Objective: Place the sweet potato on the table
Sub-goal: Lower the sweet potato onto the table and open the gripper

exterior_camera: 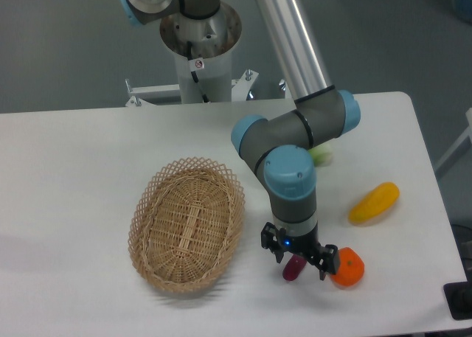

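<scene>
My gripper point(301, 262) is hovering low with its jaws spread apart. The sweet potato point(293, 268) is lying on the white bench point(74, 175) between them, just beside the orange fruit point(346, 267), right of the wicker basket point(187, 223).

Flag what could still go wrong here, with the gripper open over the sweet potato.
1. The sweet potato lies between the fingers of the gripper, so lifting off at an angle could drag it.
2. The orange sits right beside one finger; a sideways retreat may knock it toward the table edge.
</scene>
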`<state>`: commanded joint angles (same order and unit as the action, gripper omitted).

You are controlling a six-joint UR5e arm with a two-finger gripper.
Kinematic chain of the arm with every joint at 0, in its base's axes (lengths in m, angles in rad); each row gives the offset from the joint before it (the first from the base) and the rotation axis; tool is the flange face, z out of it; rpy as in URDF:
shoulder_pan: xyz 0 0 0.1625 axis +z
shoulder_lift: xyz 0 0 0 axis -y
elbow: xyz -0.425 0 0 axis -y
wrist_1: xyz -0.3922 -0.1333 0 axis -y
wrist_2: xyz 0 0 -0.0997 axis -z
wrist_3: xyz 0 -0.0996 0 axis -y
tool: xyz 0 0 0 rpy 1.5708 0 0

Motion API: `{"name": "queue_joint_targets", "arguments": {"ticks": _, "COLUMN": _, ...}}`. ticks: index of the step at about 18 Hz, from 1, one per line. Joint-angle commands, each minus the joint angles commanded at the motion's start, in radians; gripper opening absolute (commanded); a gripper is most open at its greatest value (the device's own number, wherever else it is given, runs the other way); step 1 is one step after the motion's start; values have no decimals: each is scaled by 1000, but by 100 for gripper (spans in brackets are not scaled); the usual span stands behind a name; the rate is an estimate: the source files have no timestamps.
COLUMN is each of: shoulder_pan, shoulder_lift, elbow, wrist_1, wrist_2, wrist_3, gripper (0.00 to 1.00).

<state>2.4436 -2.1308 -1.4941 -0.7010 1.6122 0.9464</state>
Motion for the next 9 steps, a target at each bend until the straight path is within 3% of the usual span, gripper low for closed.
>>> {"name": "queue_joint_targets", "arguments": {"ticks": 7, "shoulder_pan": 41, "shoulder_lift": 75, "elbow": 74, "wrist_1": -14, "wrist_2": 35, "wrist_3": 3, "gripper": 100}}
{"name": "queue_joint_targets", "arguments": {"ticks": 9, "shoulder_pan": 78, "shoulder_lift": 118, "elbow": 78, "wrist_1": -55, "wrist_2": 35, "wrist_3": 21, "gripper": 100}}
